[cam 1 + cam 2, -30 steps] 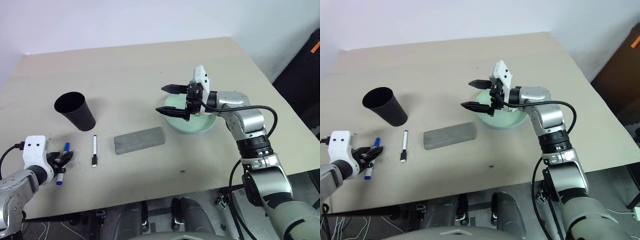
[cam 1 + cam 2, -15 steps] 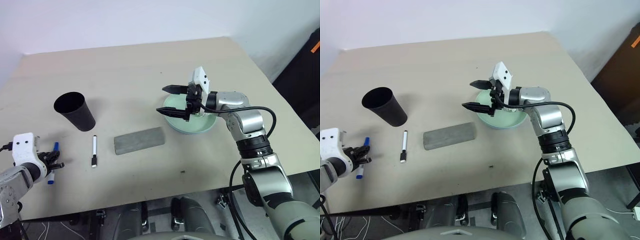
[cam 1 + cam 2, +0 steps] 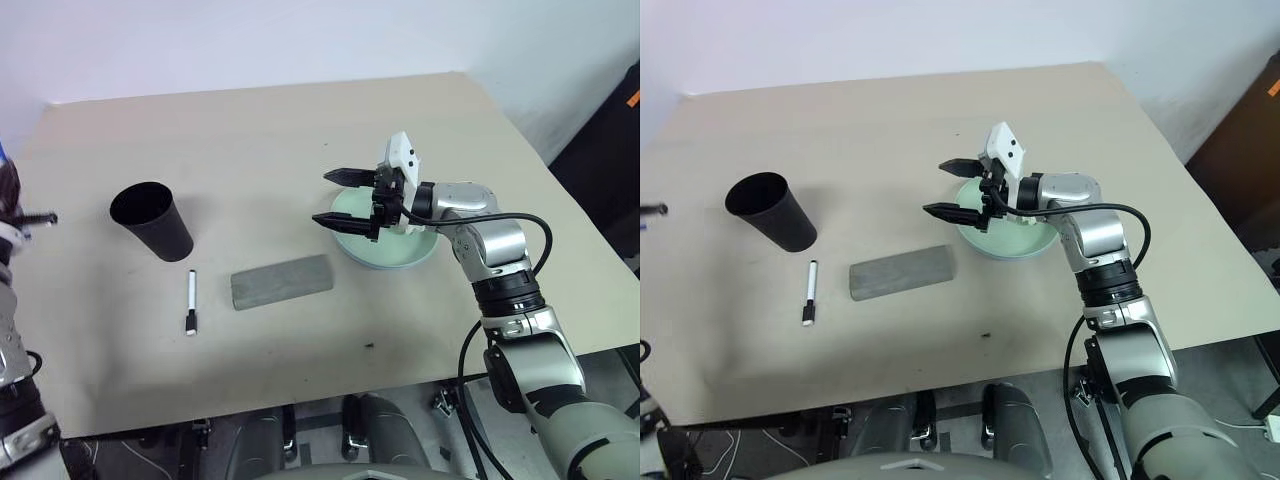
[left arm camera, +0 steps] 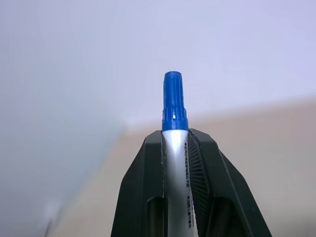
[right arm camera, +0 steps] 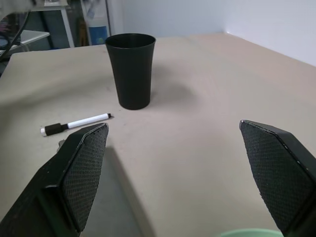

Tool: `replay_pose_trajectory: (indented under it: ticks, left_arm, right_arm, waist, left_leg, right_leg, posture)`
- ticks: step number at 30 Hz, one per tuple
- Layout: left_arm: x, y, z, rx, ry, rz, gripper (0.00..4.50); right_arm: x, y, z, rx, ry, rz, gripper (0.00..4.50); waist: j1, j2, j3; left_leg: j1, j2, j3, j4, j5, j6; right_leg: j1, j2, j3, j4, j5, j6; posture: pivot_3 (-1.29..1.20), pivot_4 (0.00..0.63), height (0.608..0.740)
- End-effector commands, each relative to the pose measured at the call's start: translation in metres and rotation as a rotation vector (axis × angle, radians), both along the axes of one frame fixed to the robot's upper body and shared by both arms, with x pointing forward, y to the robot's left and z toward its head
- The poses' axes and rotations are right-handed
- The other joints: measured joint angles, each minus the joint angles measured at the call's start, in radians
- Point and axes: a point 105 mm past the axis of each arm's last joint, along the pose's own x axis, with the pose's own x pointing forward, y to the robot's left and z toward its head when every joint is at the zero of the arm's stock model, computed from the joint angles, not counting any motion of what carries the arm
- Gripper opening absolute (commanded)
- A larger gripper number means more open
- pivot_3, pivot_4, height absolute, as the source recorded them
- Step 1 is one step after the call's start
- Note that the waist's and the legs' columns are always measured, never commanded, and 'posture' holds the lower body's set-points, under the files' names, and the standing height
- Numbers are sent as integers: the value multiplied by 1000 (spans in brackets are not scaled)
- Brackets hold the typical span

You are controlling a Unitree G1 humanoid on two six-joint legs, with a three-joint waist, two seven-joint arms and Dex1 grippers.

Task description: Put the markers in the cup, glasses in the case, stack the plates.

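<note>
A beige surface (image 3: 260, 130) is carrying a black cup (image 3: 152, 221) standing upright at the left. Near it, a white marker with a black cap (image 3: 190, 302) is lying flat, and a closed grey case (image 3: 281, 281) is lying just beside that. Farther right, a mint green plate (image 3: 392, 247) is sitting under the right gripper (image 3: 330, 199), which is hovering with its fingers spread wide.

The desk (image 3: 260, 130) looks matt and smooth. The cup (image 3: 152, 221) is matt black; the blue-capped marker (image 4: 174, 148) is glossy plastic. The case (image 3: 282, 281) looks rough grey.
</note>
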Motion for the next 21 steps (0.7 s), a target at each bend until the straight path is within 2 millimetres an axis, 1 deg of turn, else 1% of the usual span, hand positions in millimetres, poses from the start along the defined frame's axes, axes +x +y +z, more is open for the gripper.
replay_pose_trajectory:
  ticks: [1,4,6,11,14,17,21]
  left_arm:
    - [0,-17,28,145,-144,-34,279]
    - [8,-31,35,155,-209,-117,279]
    - [15,-41,32,180,-210,-169,279]
    - [29,-61,15,124,-193,-317,279]
    - [35,-67,3,85,-171,-364,279]
    - [39,-78,-8,49,-159,-441,279]
    - [42,-84,-16,30,-143,-481,279]
  right_arm:
    - [-6,0,18,66,-57,5,4500]
    - [-7,0,18,70,-64,-9,4500]
    - [-8,-1,17,65,-62,-13,4500]
    - [-9,-6,17,62,-66,-48,4500]
    - [-9,-9,18,66,-73,-64,4500]
    - [-11,-12,18,69,-72,-71,4500]
    - [-12,-14,17,64,-72,-82,4500]
  waist:
    - [0,0,0]
    - [1,0,0]
    - [1,0,0]
    - [1,0,0]
    - [0,-1,0]
    - [1,-1,0]
    - [0,-1,0]
  left_leg:
    - [0,0,0,0,0,1]
    - [0,0,0,1,1,1]
    - [0,0,0,1,1,1]
    - [0,0,0,2,1,2]
    - [0,0,0,3,1,2]
    - [0,0,0,3,1,2]
    - [0,1,0,5,1,2]
  right_leg:
    - [0,0,0,0,0,0]
    - [0,1,0,1,0,1]
    - [1,1,-1,1,1,2]
    - [1,1,-1,1,1,2]
    - [1,2,-1,1,1,3]
    - [1,2,-1,2,1,3]
    - [2,2,-1,2,1,3]
  posture:
    - [0,150,740]
    - [0,150,740]
    - [0,150,740]
    - [0,150,740]
    - [0,150,740]
    - [0,150,740]
    - [0,150,740]
